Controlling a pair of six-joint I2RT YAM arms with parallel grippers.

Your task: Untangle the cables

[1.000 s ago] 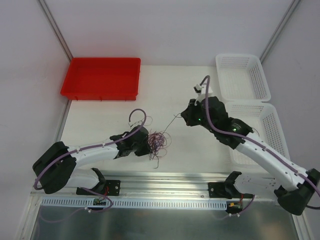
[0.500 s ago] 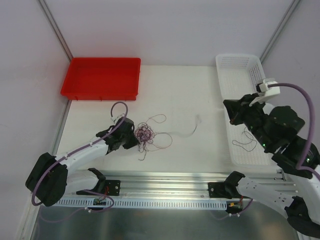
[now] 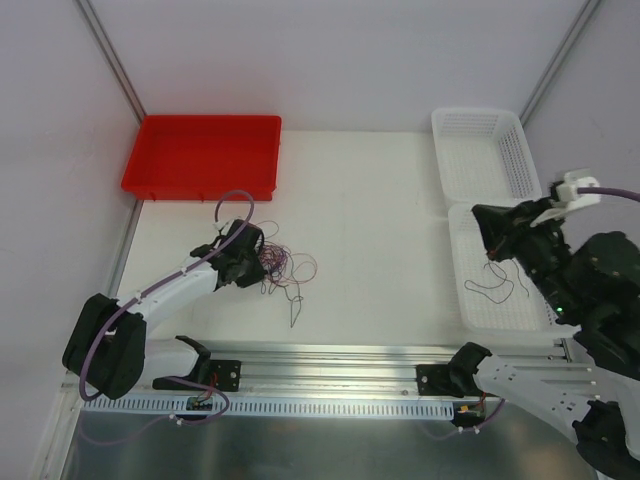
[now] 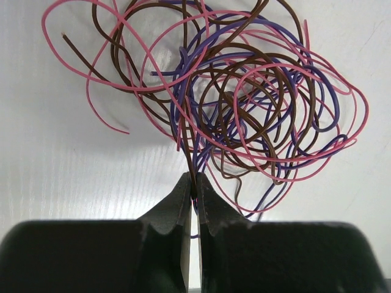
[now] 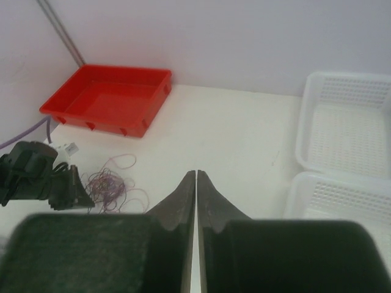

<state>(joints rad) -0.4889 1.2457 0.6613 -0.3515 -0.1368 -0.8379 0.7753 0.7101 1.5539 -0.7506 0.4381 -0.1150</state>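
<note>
Left gripper (image 4: 195, 194) pinched tight on strands of the cables (image 4: 244, 97), now dragged further left, right gripper (image 5: 196, 183) closed, empty, swung back over the right-side basket (image 3: 500, 315).

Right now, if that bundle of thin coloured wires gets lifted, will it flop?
Probably floppy: the tangle of hair-thin pink, brown and purple wires lies in loose curls. Likely very light, being so thin. Interlocked loops may make it rise as one clump.
</note>
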